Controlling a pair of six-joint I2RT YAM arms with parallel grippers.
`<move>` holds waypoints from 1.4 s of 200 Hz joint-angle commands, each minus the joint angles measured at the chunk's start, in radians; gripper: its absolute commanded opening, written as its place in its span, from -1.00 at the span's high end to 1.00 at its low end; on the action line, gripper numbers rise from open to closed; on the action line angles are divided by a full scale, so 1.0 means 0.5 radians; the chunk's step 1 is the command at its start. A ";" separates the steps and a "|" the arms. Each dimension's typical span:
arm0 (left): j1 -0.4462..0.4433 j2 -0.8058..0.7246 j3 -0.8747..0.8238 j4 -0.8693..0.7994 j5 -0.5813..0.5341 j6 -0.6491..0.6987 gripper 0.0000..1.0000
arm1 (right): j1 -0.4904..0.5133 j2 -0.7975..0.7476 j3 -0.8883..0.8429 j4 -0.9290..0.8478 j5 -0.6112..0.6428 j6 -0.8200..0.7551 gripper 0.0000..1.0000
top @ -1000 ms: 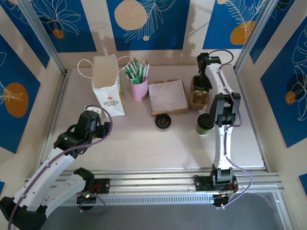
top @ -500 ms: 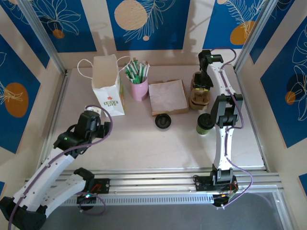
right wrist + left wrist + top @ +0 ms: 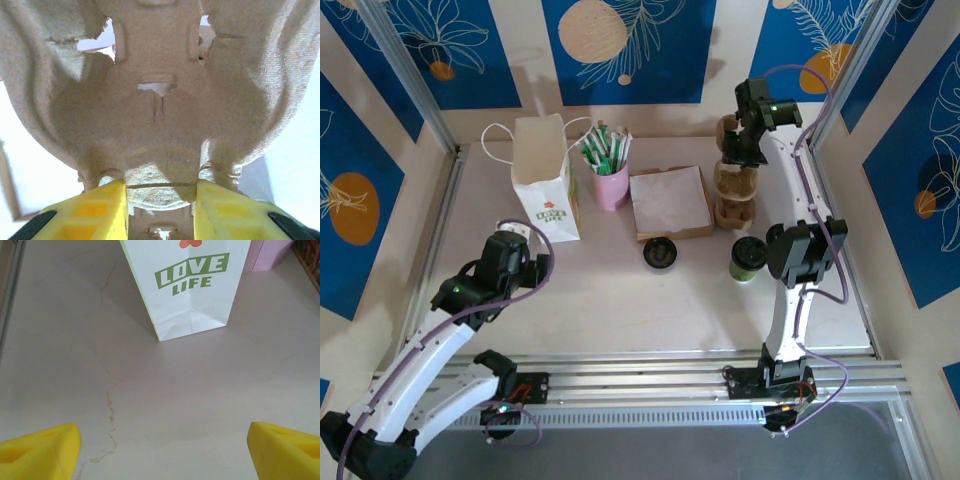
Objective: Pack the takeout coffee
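Pale table (image 3: 620, 300) boxed in by blue leaf-print panels, seen from above: the takeout coffee cup (image 3: 747, 258) stands upright on the right side, just beside the right arm's elbow, dark at the top and uncapped as I read it; its black lid (image 3: 660, 252) lies flat, apart to the cup's left, in front of the brown napkin tray (image 3: 670, 203); the paper bag (image 3: 545, 180) stands at the far left with the pink cup of sticks (image 3: 610, 175) just beside it; my right hand (image 3: 740, 150) is at the far right, on the pulp cup carrier (image 3: 735, 195), so the cup lies back from it, toward the arm's base; my left hand (image 3: 515, 238) sits in front of the bag, well apart from the cup; I judge the right arm the nearer, and the cup's long axis is vertical, so a grip from the side suits. From the left wrist, the yellow fingertips (image 3: 40, 450) stand wide apart with nothing between them, the bag (image 3: 190, 285) straight ahead. From the right wrist, the yellow fingers (image 3: 100, 210) are clamped on the carrier's (image 3: 160, 100) lower edge.
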 commanded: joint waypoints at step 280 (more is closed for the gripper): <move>0.474 0.663 1.497 -0.306 0.126 -0.076 -0.78 | 1.402 -0.877 -2.404 0.682 -0.002 0.718 0.23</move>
